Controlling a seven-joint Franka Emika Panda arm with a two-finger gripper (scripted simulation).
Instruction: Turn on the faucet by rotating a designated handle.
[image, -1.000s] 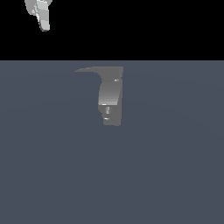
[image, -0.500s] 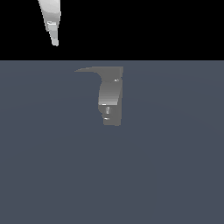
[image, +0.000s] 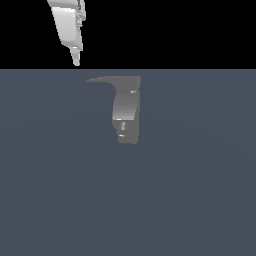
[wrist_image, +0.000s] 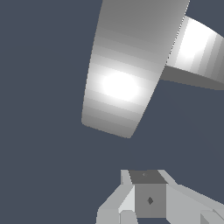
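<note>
The faucet (image: 126, 115) stands upright in the middle of the exterior view, with a curved shiny grey body and a blocky lower part. Its handle (image: 102, 80) is a thin dark-grey arm that sticks out from the top and tapers to a point toward the exterior view's left. My gripper (image: 76, 61) hangs down from the top edge, above the handle's tip and a little to its left, clear of it. Its fingers show as one narrow tip, so I cannot tell whether they are open. It holds nothing that I can see.
A flat dark grey floor (image: 200, 190) lies all around the faucet. The wrist view shows a large grey rounded shape (wrist_image: 124, 70) and a grey blocky part (wrist_image: 149, 199) over the same grey floor.
My gripper has come down from the top edge toward the handle's tip and shifted slightly to the exterior view's right. The faucet and handle have not moved.
</note>
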